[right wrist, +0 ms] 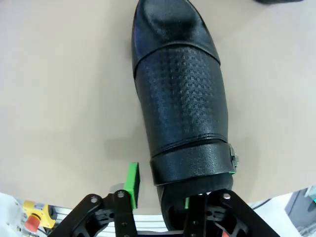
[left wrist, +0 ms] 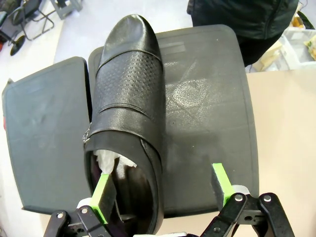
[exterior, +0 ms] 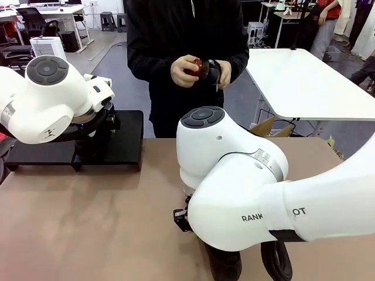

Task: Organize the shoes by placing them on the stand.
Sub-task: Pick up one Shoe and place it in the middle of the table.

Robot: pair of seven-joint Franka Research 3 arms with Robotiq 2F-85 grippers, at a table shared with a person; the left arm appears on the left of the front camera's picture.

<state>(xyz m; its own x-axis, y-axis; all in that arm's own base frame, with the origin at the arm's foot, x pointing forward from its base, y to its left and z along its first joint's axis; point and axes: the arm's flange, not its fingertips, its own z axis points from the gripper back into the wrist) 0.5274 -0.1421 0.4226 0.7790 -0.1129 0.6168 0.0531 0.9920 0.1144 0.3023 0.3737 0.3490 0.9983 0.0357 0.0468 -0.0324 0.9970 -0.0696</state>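
On the bench [exterior: 88, 222] the stand [left wrist: 207, 98] sits toward the far left corner, and the first shoe [left wrist: 128, 94] lies on it, toe seeming to reach the stand's far edge, so a nudge could tip it off. The likely cause is the left tool [left wrist: 162, 188]: it is wide open, one pad inside the shoe's mouth by the white paper, the other over bare stand, and could snag the heel wall. The second shoe [right wrist: 182, 98] lies flat by the bench's near edge; the right tool [right wrist: 160, 191] straddles its heel wall, jaws parted, outer pad clear of the leather, gripping nothing
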